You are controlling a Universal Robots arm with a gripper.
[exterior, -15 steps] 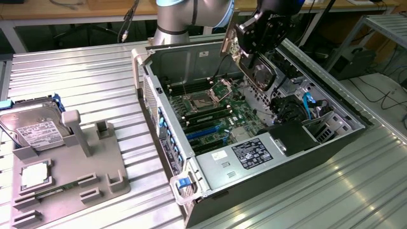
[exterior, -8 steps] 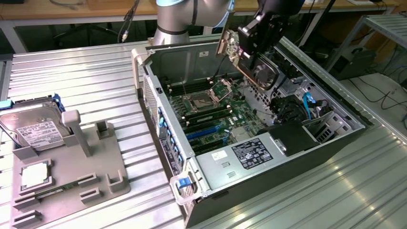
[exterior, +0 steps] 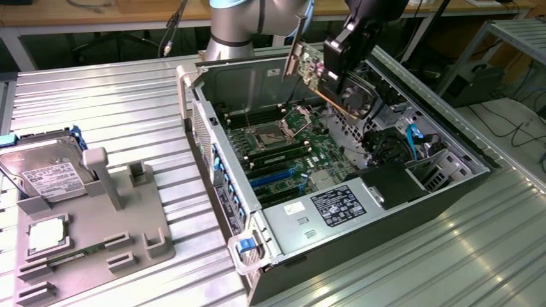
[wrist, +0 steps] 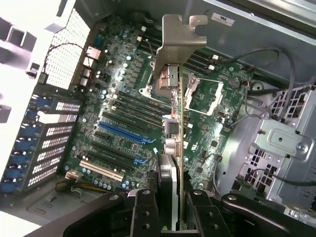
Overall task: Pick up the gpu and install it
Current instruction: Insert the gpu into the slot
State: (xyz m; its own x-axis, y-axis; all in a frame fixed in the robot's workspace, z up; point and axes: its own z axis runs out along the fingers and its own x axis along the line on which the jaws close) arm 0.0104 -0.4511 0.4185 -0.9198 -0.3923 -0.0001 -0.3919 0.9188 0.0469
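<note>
The gpu [exterior: 352, 96] hangs in the air above the far end of the open computer case [exterior: 426, 192]. It is tilted, with its round fan facing the exterior view's right and its silver bracket [exterior: 298, 61] toward the left. My black gripper [exterior: 348, 61] comes down from above and is shut on the card's top edge. In the wrist view the gpu [wrist: 177, 148] is seen edge-on, bracket [wrist: 174, 44] farthest from me. My gripper [wrist: 170, 212] clamps it from both sides, over the motherboard [wrist: 118, 89] and apart from it.
A blue expansion slot [wrist: 126, 132] and an open CPU socket [wrist: 205, 94] lie on the board under the card. A grey holder [exterior: 94, 243] at the exterior view's left carries a silver hard drive [exterior: 47, 173] and a square CPU chip [exterior: 47, 233]. Drive cages and cables [exterior: 410, 144] fill the case's right side.
</note>
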